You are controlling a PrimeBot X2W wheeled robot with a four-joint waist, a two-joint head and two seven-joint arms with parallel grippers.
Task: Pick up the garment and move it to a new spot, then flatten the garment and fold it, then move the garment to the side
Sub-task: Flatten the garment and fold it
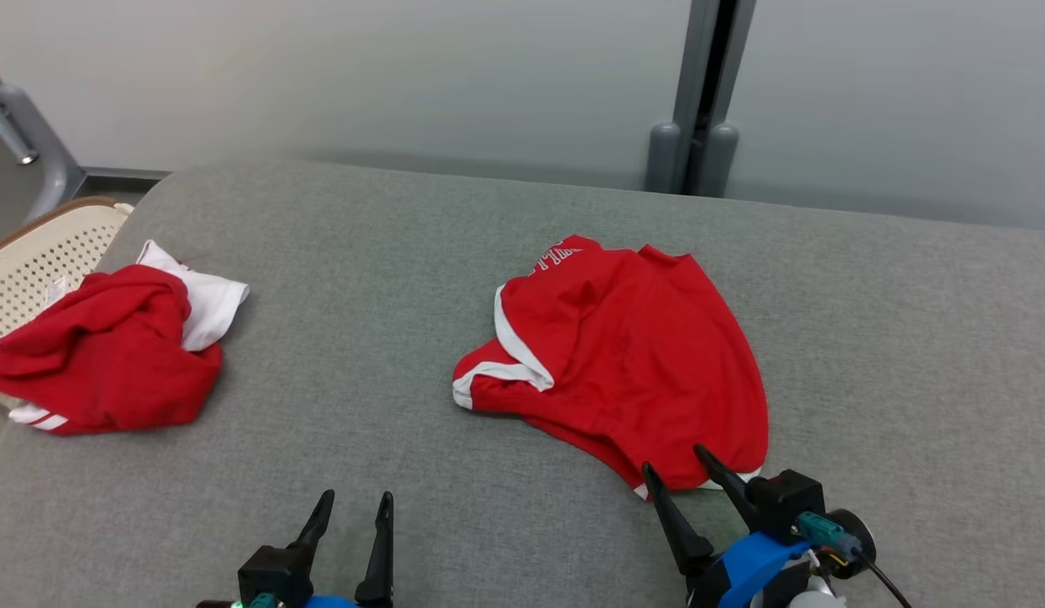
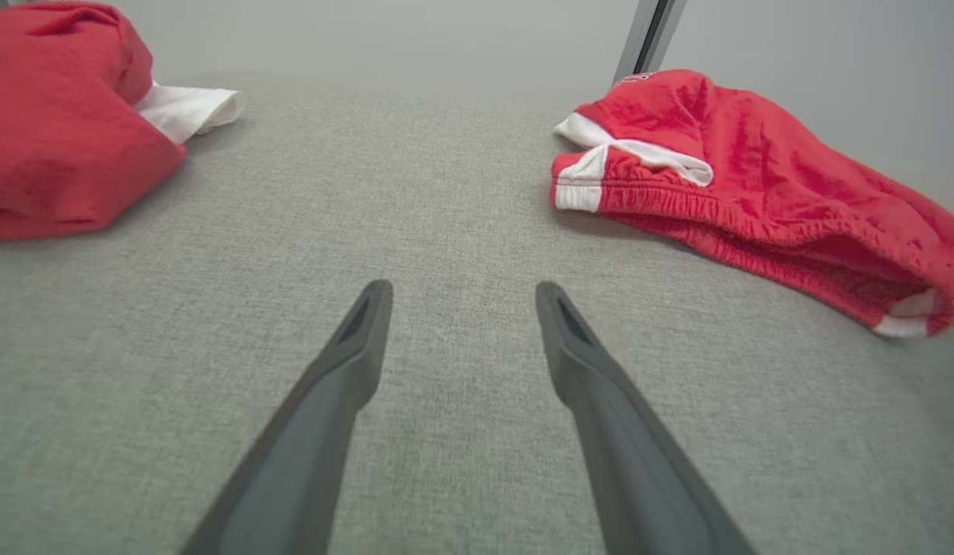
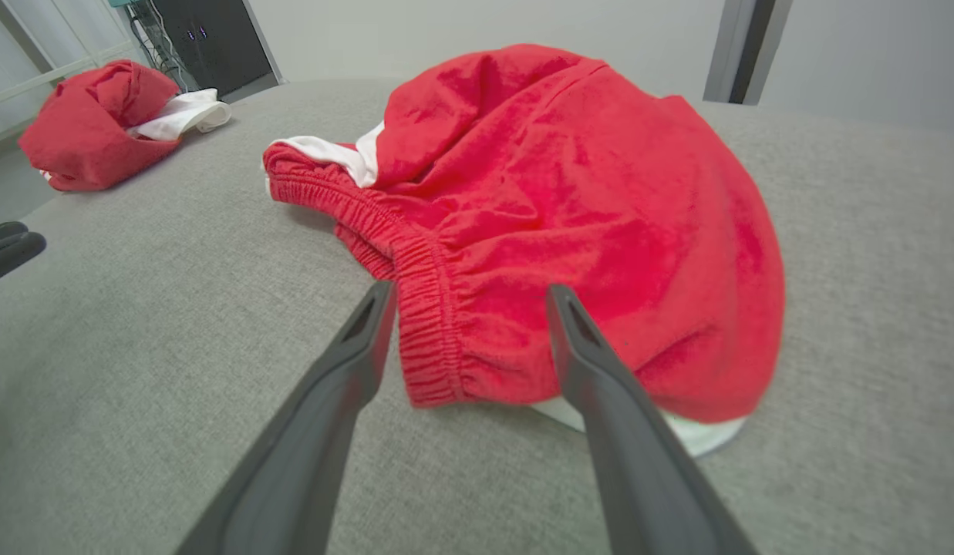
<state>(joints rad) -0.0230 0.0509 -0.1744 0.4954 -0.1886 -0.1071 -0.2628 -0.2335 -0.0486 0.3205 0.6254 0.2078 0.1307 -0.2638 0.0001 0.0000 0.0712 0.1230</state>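
From the head view, the red garment with white trim lies crumpled at the middle of the grey padded table. The right gripper, fingers spread, points at its near edge, and the left gripper, likewise spread, hangs over bare cloth well to the garment's left. A second red-and-white bundle sits at the table's far left corner beside a pale basket. In the left wrist view, the left gripper stands apart over bare table, the garment off to the upper right and the bundle at upper left. In the right wrist view, the right gripper straddles the garment's gathered waistband, fingers wide and not clamped; whether they touch the fabric cannot be told.
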